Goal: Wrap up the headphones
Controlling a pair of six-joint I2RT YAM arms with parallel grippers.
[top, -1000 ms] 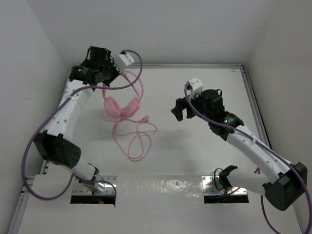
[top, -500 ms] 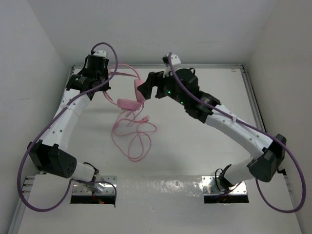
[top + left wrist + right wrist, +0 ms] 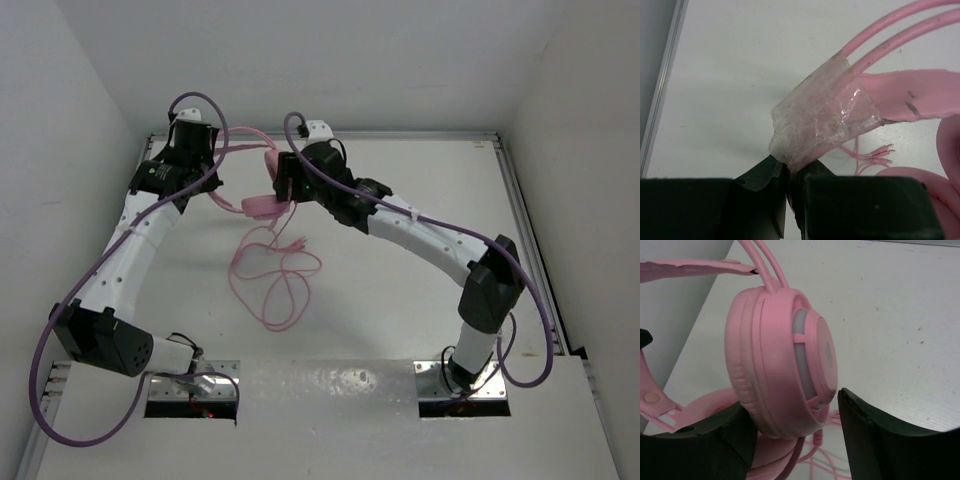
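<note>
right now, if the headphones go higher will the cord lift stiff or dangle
Likely dangle: the cord lies in loose loops on the table, so it looks floppy and may snag. The thin headband probably flexes. The padded earcup should squash slightly if gripped.

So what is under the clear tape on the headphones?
Two thin pink rods and a flat pink strap of the headphones run in under the tape; the left gripper pinches its lower end. How they join beneath is hidden by the wrinkled tape.
</note>
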